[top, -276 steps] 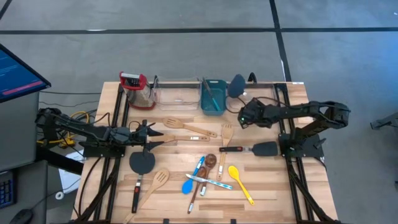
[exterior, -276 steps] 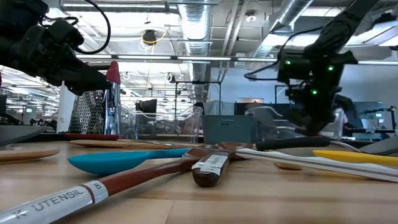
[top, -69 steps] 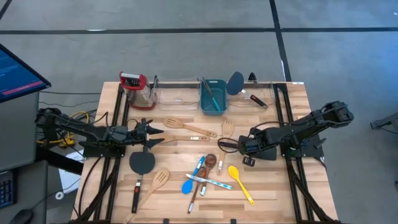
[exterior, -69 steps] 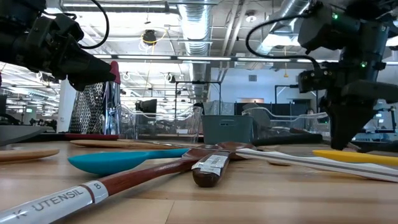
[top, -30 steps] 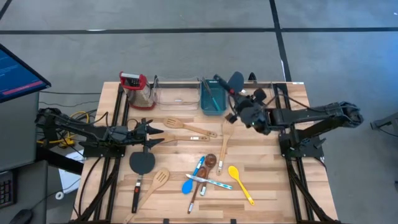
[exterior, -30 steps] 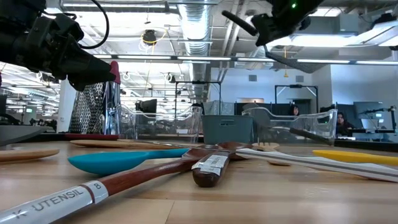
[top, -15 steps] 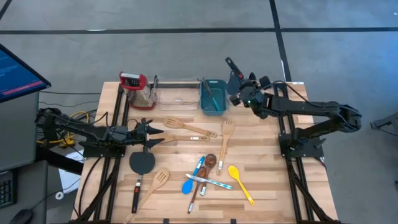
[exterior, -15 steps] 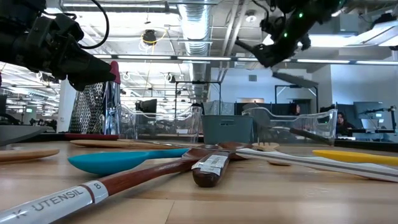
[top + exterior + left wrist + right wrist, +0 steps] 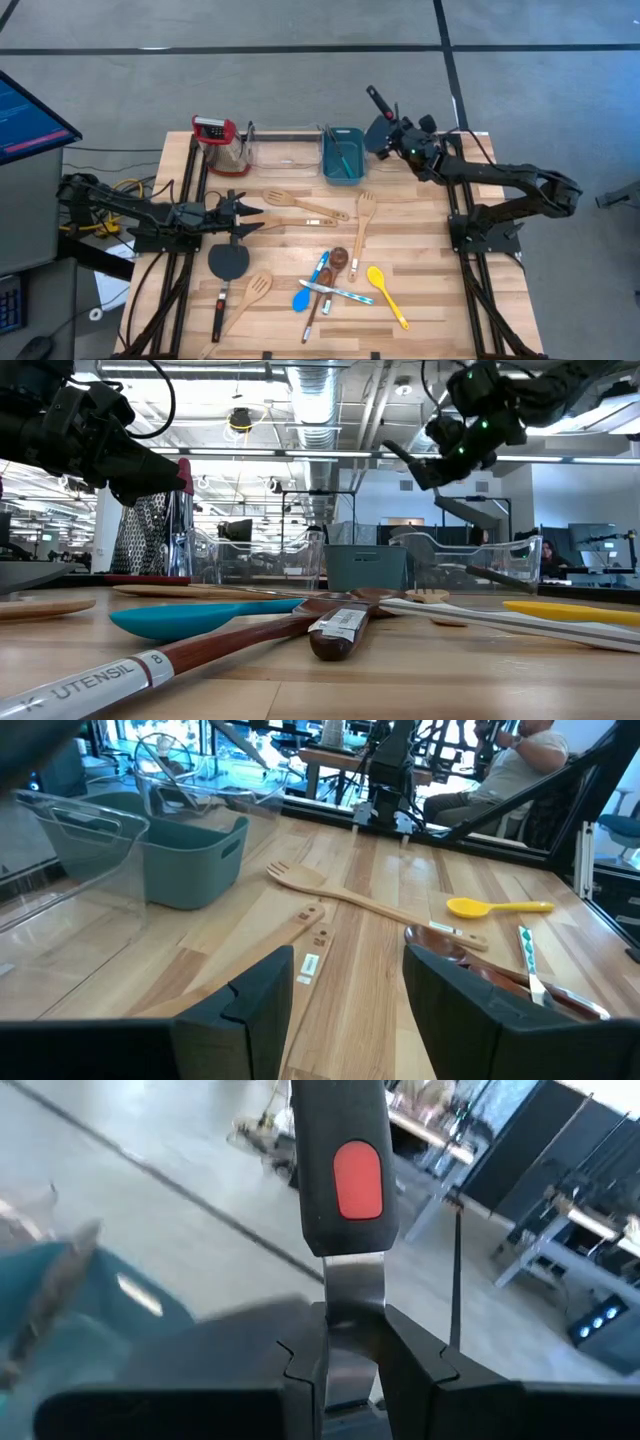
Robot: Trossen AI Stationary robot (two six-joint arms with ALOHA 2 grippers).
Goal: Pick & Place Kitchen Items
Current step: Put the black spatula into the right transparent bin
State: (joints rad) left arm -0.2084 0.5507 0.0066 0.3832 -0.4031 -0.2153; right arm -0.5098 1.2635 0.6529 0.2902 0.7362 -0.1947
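My right gripper [image 9: 393,128] is shut on a black spatula with a red oval on its handle [image 9: 345,1180]. It is high over the table's far edge, above the right clear bin [image 9: 425,158]. The low view shows it aloft [image 9: 440,460]. The spatula's blade shows below the gripper. My left gripper [image 9: 243,211] hovers open at the table's left, above a black spatula [image 9: 228,262] that lies flat. Wooden spatulas [image 9: 300,205] [image 9: 364,218], a blue spoon [image 9: 303,295], a yellow spoon [image 9: 386,293] and a dark-brown spoon [image 9: 335,262] lie flat on the table. My right gripper pinches the spatula's flat metal neck [image 9: 352,1285] between its two fingers, just below the black handle. The handle sticks out past the fingertips, slanting up and over the table's far edge [image 9: 374,97]. The spatula is lifted clear of everything.
A red-topped grater [image 9: 216,140] stands at the far left beside a clear bin [image 9: 285,150]. A blue-grey rounded utensil head [image 9: 380,135] stands by the tub. Another wooden slotted spatula [image 9: 255,290] lies at the near left. A person sits beyond the table [image 9: 520,760].
My right gripper has carried the black spatula from over the middle right of the table toward the far edge, rising high. It has turned so that the handle, which pointed over the tub, now reaches past the far edge. It stays shut on the spatula.
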